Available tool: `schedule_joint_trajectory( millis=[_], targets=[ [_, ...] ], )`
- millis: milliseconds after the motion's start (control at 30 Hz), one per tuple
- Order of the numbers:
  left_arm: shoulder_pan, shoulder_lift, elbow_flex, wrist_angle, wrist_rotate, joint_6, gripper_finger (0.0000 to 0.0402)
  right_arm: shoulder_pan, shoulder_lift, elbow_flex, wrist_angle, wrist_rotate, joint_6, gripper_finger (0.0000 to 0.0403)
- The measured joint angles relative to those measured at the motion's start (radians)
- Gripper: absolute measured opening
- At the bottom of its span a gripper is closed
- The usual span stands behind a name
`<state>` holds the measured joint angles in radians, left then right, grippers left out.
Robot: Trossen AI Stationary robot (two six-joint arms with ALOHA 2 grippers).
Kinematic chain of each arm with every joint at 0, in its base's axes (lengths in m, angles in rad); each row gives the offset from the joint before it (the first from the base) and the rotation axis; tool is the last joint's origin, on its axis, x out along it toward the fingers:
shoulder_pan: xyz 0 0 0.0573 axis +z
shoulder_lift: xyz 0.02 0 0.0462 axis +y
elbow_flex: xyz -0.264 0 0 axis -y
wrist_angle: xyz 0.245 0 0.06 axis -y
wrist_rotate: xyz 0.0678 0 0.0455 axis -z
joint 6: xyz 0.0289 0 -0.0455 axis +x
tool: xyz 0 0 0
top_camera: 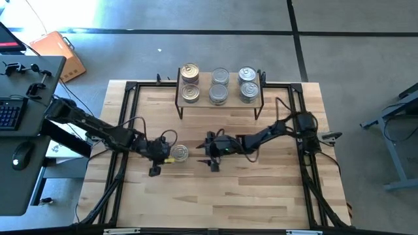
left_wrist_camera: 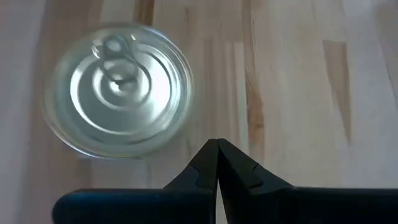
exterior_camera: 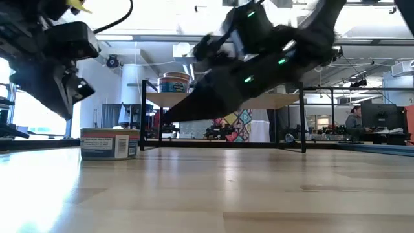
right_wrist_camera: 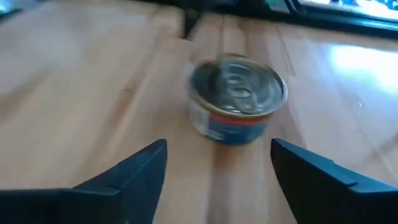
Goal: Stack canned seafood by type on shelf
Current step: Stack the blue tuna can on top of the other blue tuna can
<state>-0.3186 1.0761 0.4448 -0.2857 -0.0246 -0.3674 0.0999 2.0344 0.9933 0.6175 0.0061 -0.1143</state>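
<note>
A single tin (top_camera: 179, 153) stands upright on the wooden tabletop (top_camera: 261, 189), in the middle of the table and well in front of the shelf (top_camera: 221, 98). Its lid is silver with a pull tab, and the low view shows a pale label with a blue and red band round its side (exterior_camera: 110, 143). The left gripper (top_camera: 157, 156) hangs just beside this tin on its left side, its two dark fingers (left_wrist_camera: 217, 168) pressed together with nothing between them; the left wrist view shows the tin's ringed lid (left_wrist_camera: 118, 90) apart from the fingertips, with bare wood between. The right gripper (top_camera: 210, 154) sits on the tin's other side, near it but not touching, and points toward it. In the right wrist view its fingers (right_wrist_camera: 134, 171) stand wide apart, with the tin (right_wrist_camera: 236, 99) ahead of them and outside the gap, so it holds nothing. The tin therefore lies between the two grippers. Farther back, the shelf stands at the table's far edge, its light wood top on thin black legs, and bears the other tins in three columns: gold-lidded tins (top_camera: 189, 81) at the left, silver ones (top_camera: 219, 86) in the middle and more silver ones (top_camera: 247, 83) at the right.
</note>
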Motion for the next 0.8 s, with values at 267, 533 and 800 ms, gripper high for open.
schedule_joint_trajectory(
  millis=[267, 533, 800],
  targets=[
    [-0.074, 0.083, -0.114, 0.175, -0.200, -0.233, 0.0000, -0.074, 0.101, 0.243, -0.340, 0.225, 0.116, 0.0193],
    [-0.066, 0.149, -0.139, 0.338, -0.311, -0.297, 0.0000, -0.083, 0.146, 0.369, -0.462, 0.104, 0.135, 0.0121],
    [-0.053, 0.047, -0.139, 0.178, -0.413, -0.377, 0.0000, 0.008, 0.090, 0.374, -0.762, 0.059, 0.160, 0.0090]
  ],
)
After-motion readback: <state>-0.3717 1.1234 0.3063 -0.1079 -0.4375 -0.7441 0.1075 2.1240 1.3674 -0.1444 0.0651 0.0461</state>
